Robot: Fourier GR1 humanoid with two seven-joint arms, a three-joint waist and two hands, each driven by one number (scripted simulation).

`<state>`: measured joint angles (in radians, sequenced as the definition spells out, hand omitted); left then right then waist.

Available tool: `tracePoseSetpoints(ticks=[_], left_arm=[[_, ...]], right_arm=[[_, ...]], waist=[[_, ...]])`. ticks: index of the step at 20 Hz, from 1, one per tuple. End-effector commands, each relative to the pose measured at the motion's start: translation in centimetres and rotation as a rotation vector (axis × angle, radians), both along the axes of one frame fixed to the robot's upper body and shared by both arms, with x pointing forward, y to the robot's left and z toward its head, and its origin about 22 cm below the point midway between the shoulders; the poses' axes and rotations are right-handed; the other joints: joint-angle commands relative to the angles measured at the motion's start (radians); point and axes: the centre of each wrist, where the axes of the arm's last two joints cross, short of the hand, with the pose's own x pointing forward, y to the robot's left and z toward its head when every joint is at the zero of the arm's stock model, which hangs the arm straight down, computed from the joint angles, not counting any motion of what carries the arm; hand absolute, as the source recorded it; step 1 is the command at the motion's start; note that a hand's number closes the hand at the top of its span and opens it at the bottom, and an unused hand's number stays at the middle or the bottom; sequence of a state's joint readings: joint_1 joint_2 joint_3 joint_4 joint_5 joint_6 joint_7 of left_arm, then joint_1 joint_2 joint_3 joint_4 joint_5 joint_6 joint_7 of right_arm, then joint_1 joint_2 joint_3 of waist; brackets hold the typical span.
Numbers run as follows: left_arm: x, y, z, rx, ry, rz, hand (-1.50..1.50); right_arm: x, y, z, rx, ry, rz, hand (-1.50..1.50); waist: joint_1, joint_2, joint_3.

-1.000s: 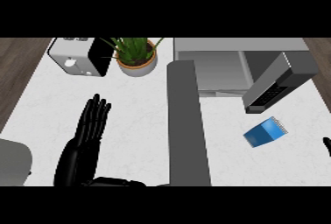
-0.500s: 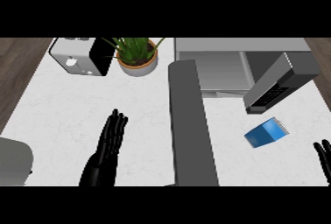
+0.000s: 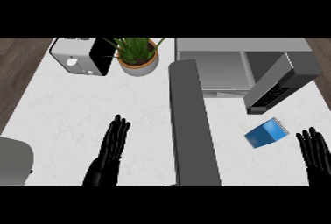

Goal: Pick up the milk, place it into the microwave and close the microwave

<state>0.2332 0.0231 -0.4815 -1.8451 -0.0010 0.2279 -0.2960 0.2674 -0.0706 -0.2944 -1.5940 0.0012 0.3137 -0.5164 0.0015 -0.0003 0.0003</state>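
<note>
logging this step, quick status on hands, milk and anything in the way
Left hand open, low on counter. Right hand open, beside blue milk carton, not touching. Grey microwave open, its door swung out to the left of carton.

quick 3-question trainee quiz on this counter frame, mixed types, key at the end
1. True or false: the right robot hand is holding the blue milk carton.
2. Which robot hand is nearer the milk carton? A) left robot hand B) right robot hand
3. Fill in: the microwave door is ____.

Key:
1. False; its fingers are straight and it is apart from the carton, which lies on the counter.
2. B
3. open
</note>
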Motion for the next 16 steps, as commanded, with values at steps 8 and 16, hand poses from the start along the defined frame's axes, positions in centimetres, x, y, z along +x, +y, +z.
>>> tracePoseSetpoints(ticks=[8,16], left_arm=[[-2.0,4.2,-1.2,-0.031,0.013,0.010,-1.50],[-1.9,6.0,-0.4,-0.023,0.019,-0.006,-1.50]], right_arm=[[4.2,-1.6,-4.3,-0.051,0.004,-0.069,-1.50],[8.3,-2.3,-7.1,-0.103,0.013,-0.108,-1.50]], waist=[[0.005,0.001,0.000],[0.008,0.001,0.000]])
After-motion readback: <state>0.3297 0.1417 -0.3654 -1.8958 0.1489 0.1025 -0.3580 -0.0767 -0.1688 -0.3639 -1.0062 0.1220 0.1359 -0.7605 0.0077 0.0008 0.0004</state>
